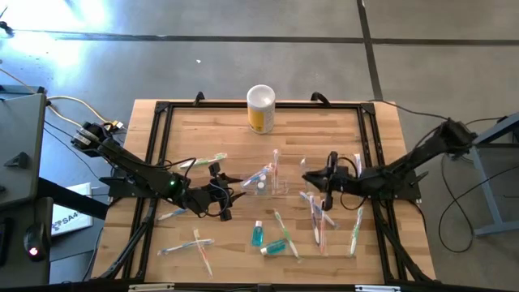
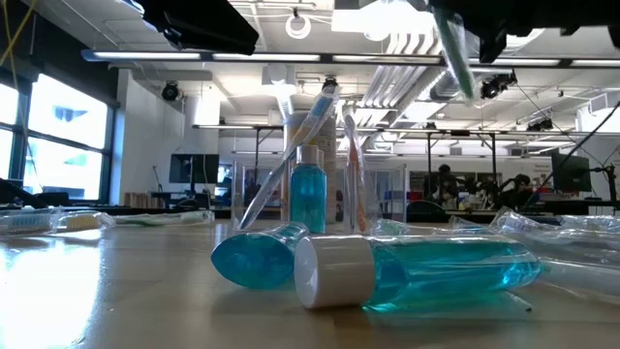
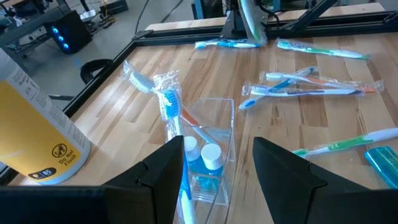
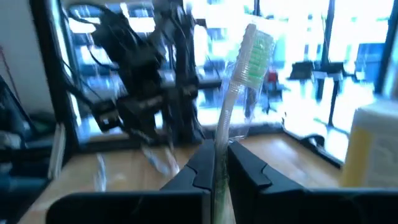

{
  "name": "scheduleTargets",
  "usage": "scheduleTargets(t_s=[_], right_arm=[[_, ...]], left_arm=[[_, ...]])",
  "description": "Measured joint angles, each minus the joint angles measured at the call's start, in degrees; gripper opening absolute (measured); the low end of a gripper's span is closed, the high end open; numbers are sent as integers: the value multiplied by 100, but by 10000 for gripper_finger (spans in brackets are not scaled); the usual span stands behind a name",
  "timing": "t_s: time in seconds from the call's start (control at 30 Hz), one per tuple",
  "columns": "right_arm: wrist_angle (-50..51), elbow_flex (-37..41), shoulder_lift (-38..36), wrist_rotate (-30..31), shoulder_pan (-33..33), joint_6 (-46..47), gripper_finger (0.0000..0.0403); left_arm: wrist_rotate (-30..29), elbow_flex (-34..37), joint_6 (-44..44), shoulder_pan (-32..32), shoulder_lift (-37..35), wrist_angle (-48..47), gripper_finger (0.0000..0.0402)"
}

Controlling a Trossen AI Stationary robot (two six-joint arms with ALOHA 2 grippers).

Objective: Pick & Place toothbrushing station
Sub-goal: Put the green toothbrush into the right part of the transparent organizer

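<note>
The right arm reached in from the table's right edge toward the middle, its wrist lifted above the boards. The right gripper (image 4: pixel 221 165) was clamped on a wrapped toothbrush (image 4: pixel 239 87) with green-and-white bristles; its handle was pinched between the two fingers and the head stood above them, tilted slightly. In the overhead view this gripper (image 1: pixel 324 188) hung just right of the clear holder (image 1: pixel 274 182).

The left arm stretched from the table's left edge toward the centre, forearm low and roughly level. The left gripper (image 3: pixel 217 180) had its jaws parted and held nothing. Its fingers (image 3: pixel 168 171) sat either side of the near end of the holder (image 3: pixel 214 134) as seen from the wrist camera; whether they touched it could not be determined.

The holder stood near the table's centre. It contained two small teal tubes with white caps (image 3: pixel 202 163) and wrapped toothbrushes (image 3: pixel 169 102) leaning out of its top. More wrapped toothbrushes (image 3: pixel 311 87) lay loose on the boards to the right, front and left. Two teal tubes (image 1: pixel 268 239) lay on their sides toward the front edge. A yellow canister (image 1: pixel 260 109) with a white top stood at the far edge, well apart from the holder.
</note>
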State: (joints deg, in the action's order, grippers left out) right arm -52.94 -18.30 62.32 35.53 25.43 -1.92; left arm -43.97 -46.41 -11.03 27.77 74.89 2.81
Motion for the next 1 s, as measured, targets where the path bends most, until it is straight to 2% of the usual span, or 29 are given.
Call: scheduleTargets(t_s=[0.13, 0.23, 0.4, 0.5, 0.67, 1.0], right_arm=[[-2277, 347, 972, -270, -130, -514, 13], [-3064, 314, 1624, -628, -348, -571, 13], [-3211, 31, 2546, -698, -939, 86, 13], [-3234, -167, 2861, -707, -1179, 119, 13], [-3224, -403, 3108, -896, -1365, 166, 13], [-3208, -462, 3577, -698, -1634, 760, 24]], left_arm=[[0, 2, 0, 0, 0, -27, 187], [0, 2, 5, 0, 0, -39, 187], [0, 2, 18, 0, 0, -39, 187], [0, 2, 18, 0, 0, -48, 187], [2, 2, -132, 0, 0, -288, 187], [2, 2, -284, 0, 0, -432, 187]])
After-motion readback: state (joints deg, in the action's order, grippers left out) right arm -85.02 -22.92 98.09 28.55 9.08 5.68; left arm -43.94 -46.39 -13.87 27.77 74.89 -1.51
